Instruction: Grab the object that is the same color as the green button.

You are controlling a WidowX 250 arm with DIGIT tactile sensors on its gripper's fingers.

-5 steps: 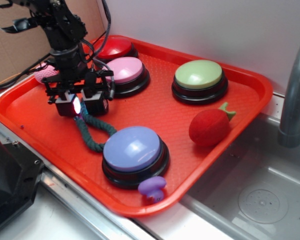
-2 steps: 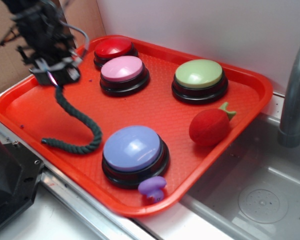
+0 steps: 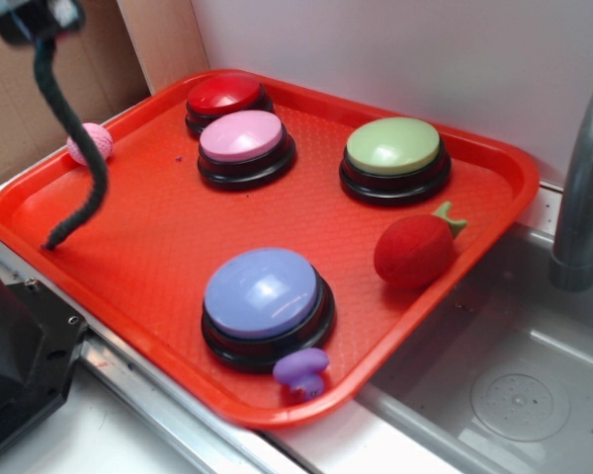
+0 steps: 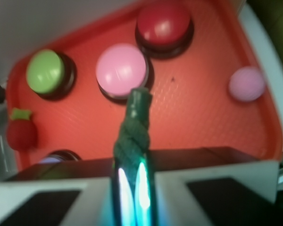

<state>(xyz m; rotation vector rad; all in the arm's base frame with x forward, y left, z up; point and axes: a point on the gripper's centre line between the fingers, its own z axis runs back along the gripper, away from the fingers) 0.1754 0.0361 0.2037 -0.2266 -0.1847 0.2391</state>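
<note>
Strawberry toy (image 3: 413, 251) beside lavender button (image 3: 264, 294)

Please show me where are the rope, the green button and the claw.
rope (image 3: 91, 188): exterior view, lower hanging part.
green button (image 3: 392, 146): exterior view, dome top.
claw (image 4: 132, 181): wrist view, between fingertips, shut on rope.

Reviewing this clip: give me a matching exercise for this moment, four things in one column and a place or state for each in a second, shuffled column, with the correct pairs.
Things:
1. green rope
2. green button
3. strawberry toy
4. small purple mushroom toy

Places or states:
A. on the tray's near rim, beside the lavender button
B. hanging from the end effector, its lower end over the tray
C. on the tray just in front of the green button
D. far right part of the tray, beside the pink button

Pairs: 1-B, 2-D, 3-C, 4-A
</note>
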